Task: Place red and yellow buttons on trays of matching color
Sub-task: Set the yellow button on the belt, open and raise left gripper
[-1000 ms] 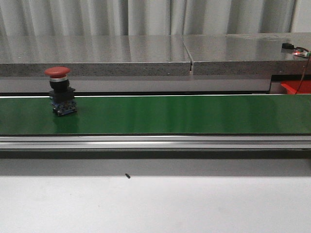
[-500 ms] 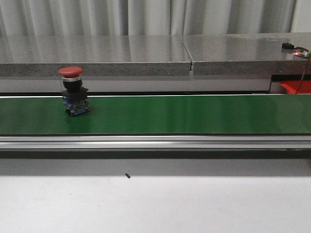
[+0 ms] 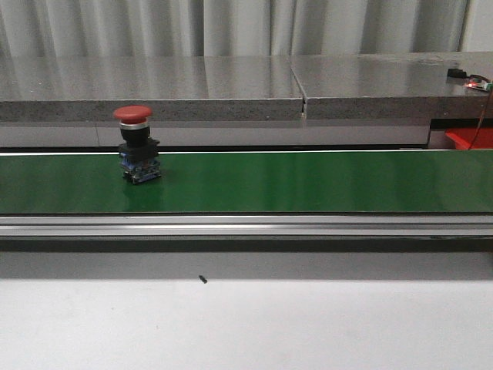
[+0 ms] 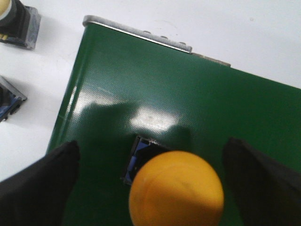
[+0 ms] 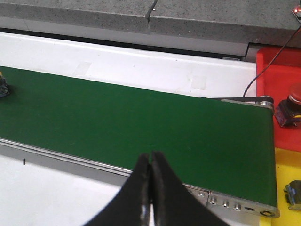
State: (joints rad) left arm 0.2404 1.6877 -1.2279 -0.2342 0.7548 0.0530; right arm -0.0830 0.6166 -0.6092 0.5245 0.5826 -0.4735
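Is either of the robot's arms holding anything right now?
No. The left tool stands open around a yellow button, untouched; the right tool is shut on nothing.

Yellow button cut off at 6 o'clock; 2 buttons cropped at 9 o'clock edge.

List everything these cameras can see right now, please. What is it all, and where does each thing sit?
conveyor belt: one, green, running across the table
red button: one, upright on the belt's left part
yellow button: one, on the belt's end, between the left gripper's fingers
spare buttons: two, partly cut off, on the white table beside that end
red tray: one, past the belt's right end, holding another red button
yellow tray: one, next to the red tray
left gripper: black, open around the yellow button
right gripper: black, shut, above the belt's near edge
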